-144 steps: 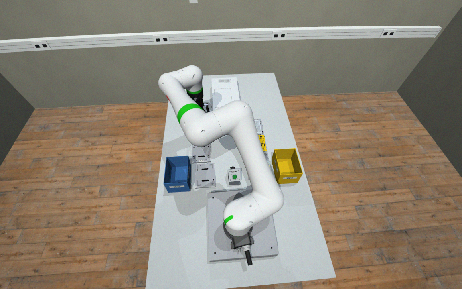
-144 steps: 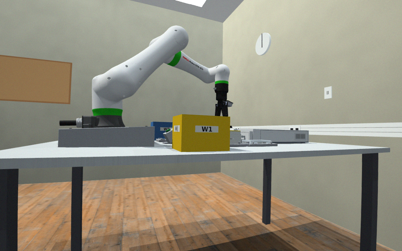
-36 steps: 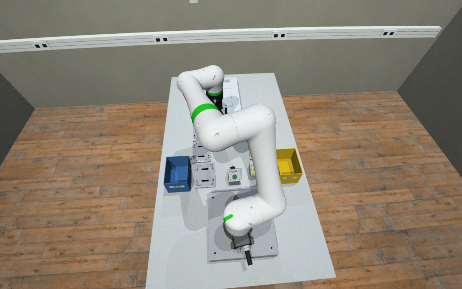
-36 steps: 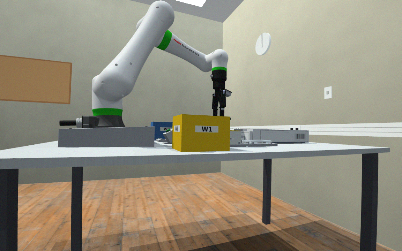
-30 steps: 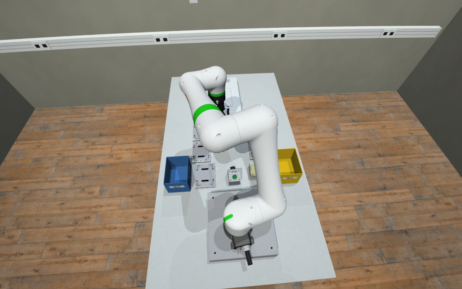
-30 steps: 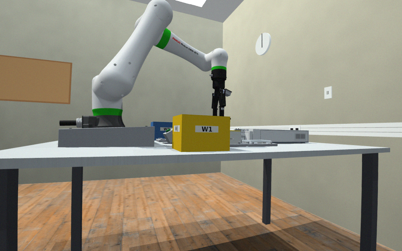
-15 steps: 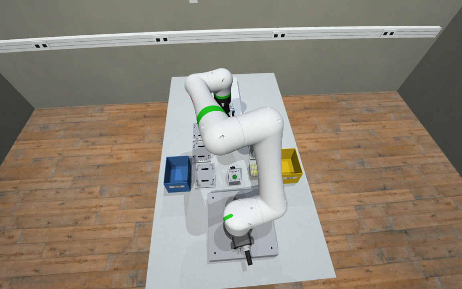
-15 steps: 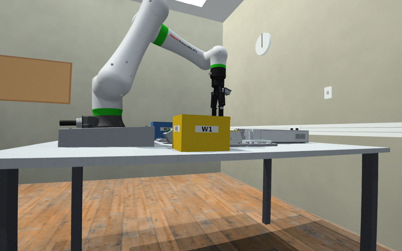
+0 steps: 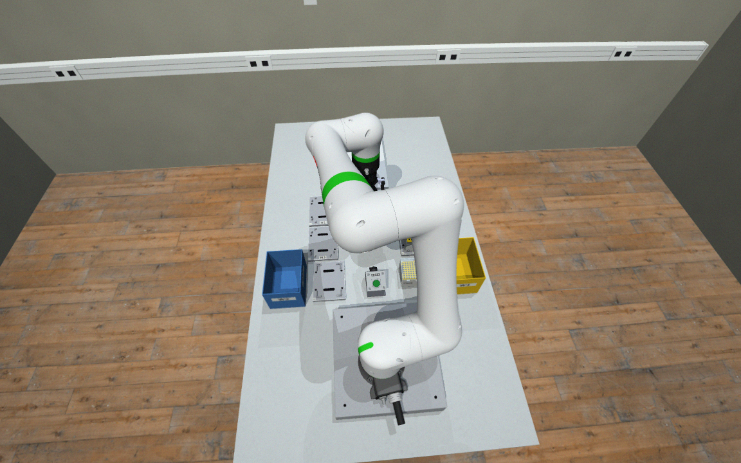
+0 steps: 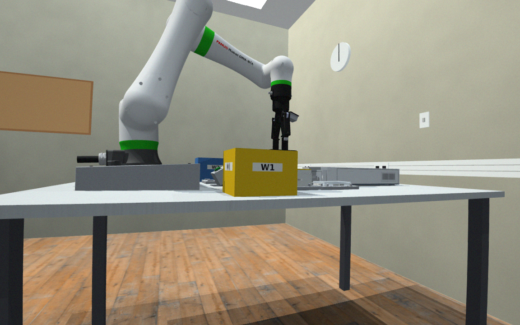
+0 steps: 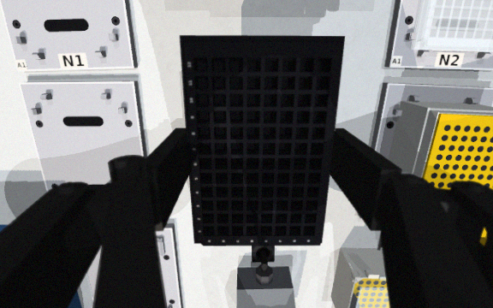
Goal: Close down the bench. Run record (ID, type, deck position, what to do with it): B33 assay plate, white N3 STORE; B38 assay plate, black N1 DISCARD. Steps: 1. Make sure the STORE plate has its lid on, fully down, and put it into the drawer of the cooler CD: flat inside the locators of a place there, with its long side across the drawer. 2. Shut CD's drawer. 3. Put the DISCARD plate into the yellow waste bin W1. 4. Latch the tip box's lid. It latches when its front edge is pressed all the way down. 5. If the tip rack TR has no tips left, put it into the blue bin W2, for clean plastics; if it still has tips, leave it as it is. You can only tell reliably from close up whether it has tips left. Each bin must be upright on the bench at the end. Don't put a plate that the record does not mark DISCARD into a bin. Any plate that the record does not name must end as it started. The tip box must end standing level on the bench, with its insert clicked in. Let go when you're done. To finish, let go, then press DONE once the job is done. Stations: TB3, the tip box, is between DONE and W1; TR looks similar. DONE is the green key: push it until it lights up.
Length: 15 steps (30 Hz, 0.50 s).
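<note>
Bench (image 9: 476, 357) stands on plank floor (image 9: 621, 276), olive walls (image 9: 189, 121) around.

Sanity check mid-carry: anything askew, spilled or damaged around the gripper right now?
Nothing stands out. The gripper holds the black assay plate square by its long sides, level over the deck. Nest N1 is vacated as expected. The clear-lidded plate at N2 sits in its locators. No spill visible.

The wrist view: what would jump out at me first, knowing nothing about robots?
A black assay plate, gridded with small wells, fills the middle of the wrist view, pinched on its long sides by the gripper above the bench. To its left the N1 nest lies bare; at the right edge shows a bright yellow insert dotted with dark holes.
</note>
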Each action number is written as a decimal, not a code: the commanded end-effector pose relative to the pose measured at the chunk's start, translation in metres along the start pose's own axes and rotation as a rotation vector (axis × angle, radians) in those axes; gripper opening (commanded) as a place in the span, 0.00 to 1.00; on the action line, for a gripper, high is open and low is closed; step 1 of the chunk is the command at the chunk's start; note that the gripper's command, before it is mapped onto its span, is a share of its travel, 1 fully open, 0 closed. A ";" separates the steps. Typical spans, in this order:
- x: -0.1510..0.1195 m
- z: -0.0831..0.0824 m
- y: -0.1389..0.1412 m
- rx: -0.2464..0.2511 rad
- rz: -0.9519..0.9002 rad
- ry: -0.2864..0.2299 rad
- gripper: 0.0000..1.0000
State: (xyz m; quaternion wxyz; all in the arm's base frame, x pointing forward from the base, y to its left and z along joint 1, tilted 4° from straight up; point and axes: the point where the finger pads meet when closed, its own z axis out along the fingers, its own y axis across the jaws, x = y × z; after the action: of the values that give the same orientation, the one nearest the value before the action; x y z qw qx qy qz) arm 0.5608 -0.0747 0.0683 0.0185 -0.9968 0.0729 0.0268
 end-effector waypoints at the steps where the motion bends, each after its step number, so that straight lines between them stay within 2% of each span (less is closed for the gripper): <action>1: -0.006 -0.001 0.009 0.000 0.000 0.002 0.10; 15: -0.024 -0.001 0.036 0.000 0.000 0.002 0.10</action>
State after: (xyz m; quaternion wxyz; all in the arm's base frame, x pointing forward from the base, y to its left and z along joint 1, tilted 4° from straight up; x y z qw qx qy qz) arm 0.5366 -0.1010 0.0684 0.0185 -0.9968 0.0729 0.0267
